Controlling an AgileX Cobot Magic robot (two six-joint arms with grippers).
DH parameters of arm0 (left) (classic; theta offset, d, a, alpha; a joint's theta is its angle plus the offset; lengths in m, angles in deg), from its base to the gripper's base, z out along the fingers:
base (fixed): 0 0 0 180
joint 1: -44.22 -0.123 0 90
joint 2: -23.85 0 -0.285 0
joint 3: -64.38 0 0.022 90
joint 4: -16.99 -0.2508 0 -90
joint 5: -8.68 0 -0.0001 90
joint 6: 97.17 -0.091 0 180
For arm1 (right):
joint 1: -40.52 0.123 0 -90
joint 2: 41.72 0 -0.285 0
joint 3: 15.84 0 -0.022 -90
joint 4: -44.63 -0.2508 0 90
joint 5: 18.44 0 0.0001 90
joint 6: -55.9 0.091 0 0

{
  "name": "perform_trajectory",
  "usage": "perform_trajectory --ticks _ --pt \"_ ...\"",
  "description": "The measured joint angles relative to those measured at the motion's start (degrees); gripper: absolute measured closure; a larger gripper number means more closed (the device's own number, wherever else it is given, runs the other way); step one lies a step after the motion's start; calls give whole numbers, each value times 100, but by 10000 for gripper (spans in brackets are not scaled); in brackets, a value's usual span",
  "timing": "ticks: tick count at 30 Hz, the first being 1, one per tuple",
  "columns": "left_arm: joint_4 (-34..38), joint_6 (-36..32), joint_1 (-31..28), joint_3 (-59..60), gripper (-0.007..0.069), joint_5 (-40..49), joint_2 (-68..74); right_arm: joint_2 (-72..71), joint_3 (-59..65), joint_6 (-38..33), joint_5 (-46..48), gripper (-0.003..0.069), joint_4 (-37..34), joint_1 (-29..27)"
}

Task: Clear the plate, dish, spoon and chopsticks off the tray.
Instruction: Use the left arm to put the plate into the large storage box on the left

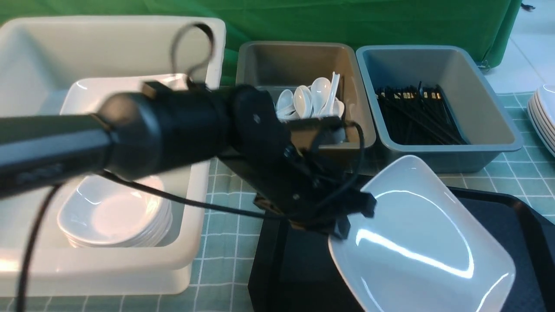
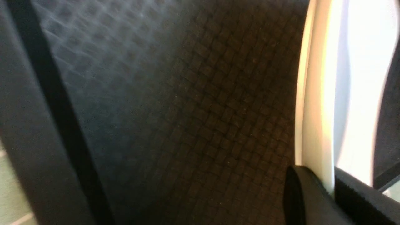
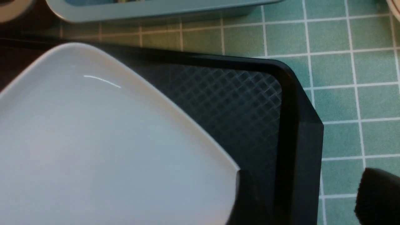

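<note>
The large white plate hangs tilted above the black tray. My left gripper is shut on its near-left rim. In the left wrist view the two fingers pinch the plate's white edge at the left gripper, with the tray's textured floor behind. My right gripper stands open over the tray's right rim, one finger beside the plate's corner, and holds nothing. The dish, spoon and chopsticks are out of view on the tray's visible part.
A big white tub at the left holds stacked small white bowls and a white plate. Behind the tray stand a grey bin of white cutlery and a blue bin of black sticks. More white plates are stacked at the far right.
</note>
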Motion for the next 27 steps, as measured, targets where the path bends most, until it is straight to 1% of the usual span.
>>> perform_trajectory --ticks 9,14,23,27 --pt "3 -145 -266 0 605 177 -287 0 0 0 -64 188 -5 0" --pt "-2 -145 -288 -8 605 241 -287 0 0 0 -77 188 -5 0" --pt "-85 -165 -285 -514 600 747 -287 0 0 0 -82 188 -5 0" --pt "-107 -170 -285 -593 600 802 -322 0 0 0 -82 188 -11 0"
